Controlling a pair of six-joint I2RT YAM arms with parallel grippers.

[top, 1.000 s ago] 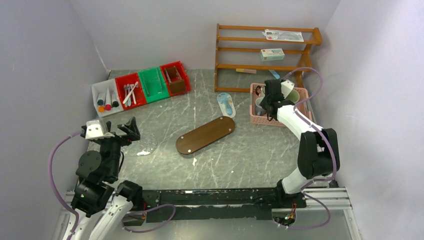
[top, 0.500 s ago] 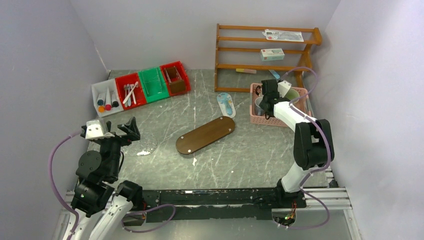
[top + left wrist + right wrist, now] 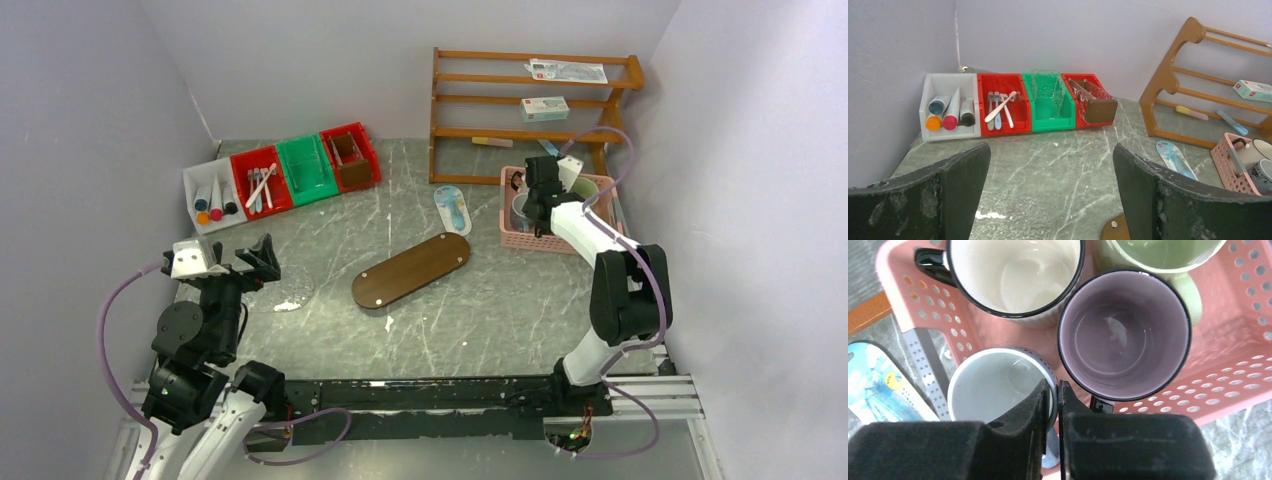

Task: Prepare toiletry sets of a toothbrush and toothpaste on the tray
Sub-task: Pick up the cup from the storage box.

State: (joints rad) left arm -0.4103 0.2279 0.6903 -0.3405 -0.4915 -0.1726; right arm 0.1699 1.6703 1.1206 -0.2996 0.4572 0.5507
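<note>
Snugly, right jaws pinch grey mug (image 3: 998, 385) — at rim.

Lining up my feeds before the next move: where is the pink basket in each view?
Top external: pink basket at right, in front of the shelf.
Left wrist: at the right edge, partly cut off.
Right wrist: fills the frame around the grey mug.
Shared landmark: blue toothbrush pack lying beside it.

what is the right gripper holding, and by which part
The right gripper pinches the grey mug by its rim, one finger inside, one outside.
</note>
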